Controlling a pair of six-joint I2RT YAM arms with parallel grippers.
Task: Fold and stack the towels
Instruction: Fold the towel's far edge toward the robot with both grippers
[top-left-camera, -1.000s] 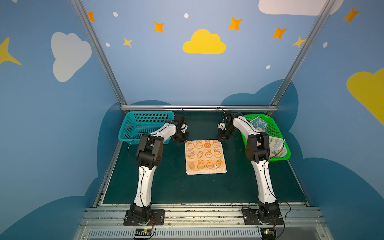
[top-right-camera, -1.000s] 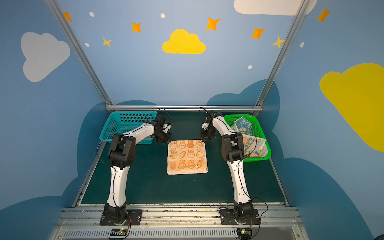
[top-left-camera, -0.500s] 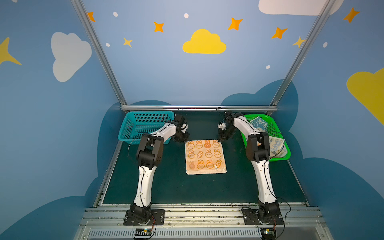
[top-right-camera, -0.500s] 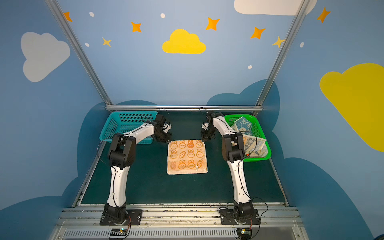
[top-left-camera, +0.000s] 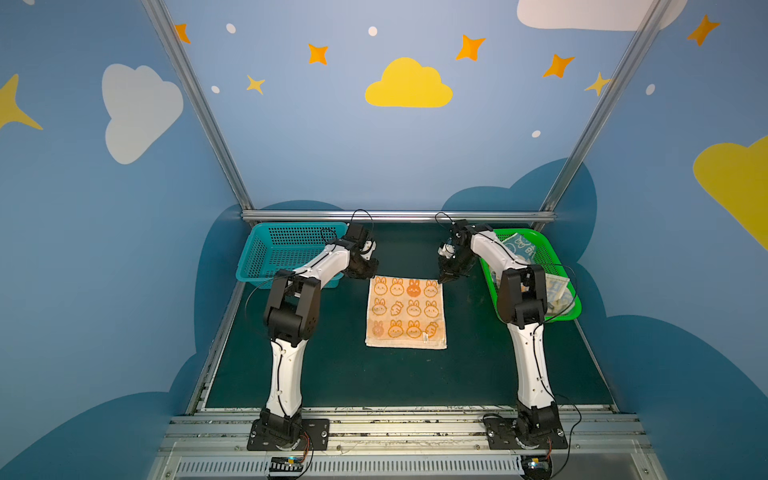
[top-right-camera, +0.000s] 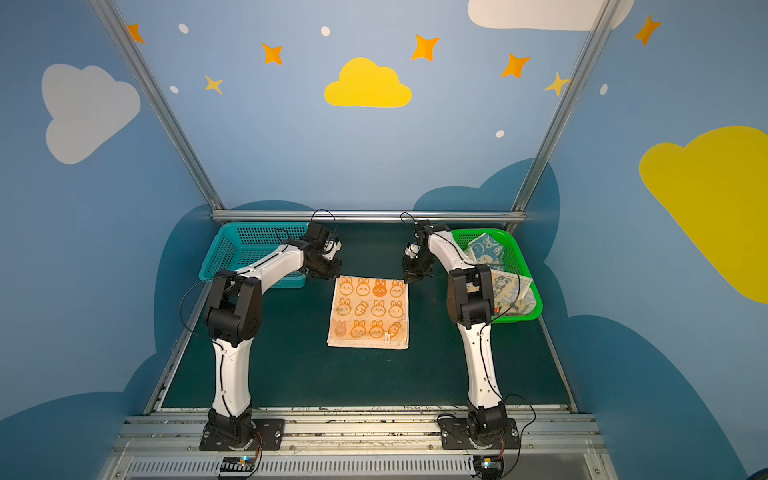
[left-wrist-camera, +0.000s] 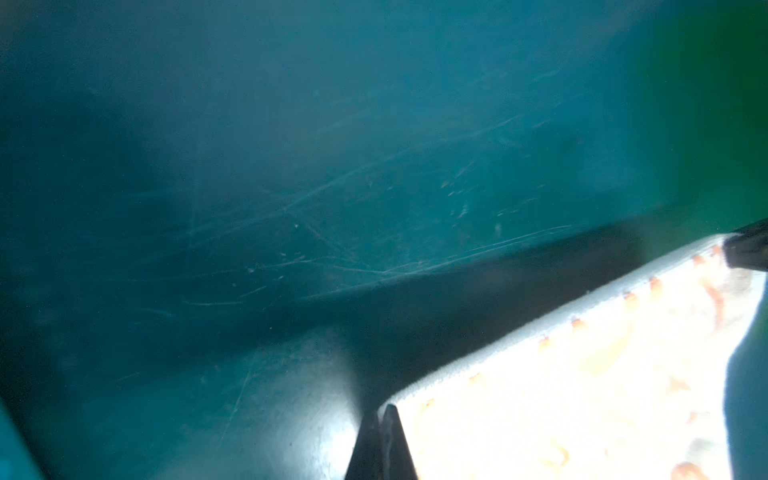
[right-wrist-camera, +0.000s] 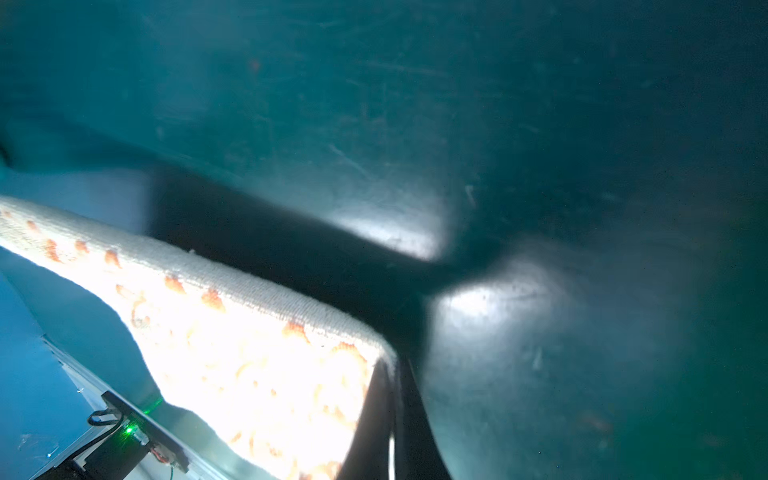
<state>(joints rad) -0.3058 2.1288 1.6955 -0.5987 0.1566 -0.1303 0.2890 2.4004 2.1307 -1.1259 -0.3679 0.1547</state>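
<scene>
In both top views the orange-cream towel (top-left-camera: 405, 311) (top-right-camera: 370, 311) lay spread square on the counter (top-left-camera: 332, 374) between the arms, rabbit and carrot print upward, label at its near edge. Left wrist view: the left gripper (left-wrist-camera: 385, 419) was clamped on one far corner, the hem casting a shadow. Right wrist view: the right gripper (right-wrist-camera: 394, 386) pinched the other far corner.

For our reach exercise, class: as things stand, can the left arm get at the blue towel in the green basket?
Probably not. The left gripper is shut on the orange towel's corner, and the blue towel lies in the green basket, beyond the right arm.
</scene>
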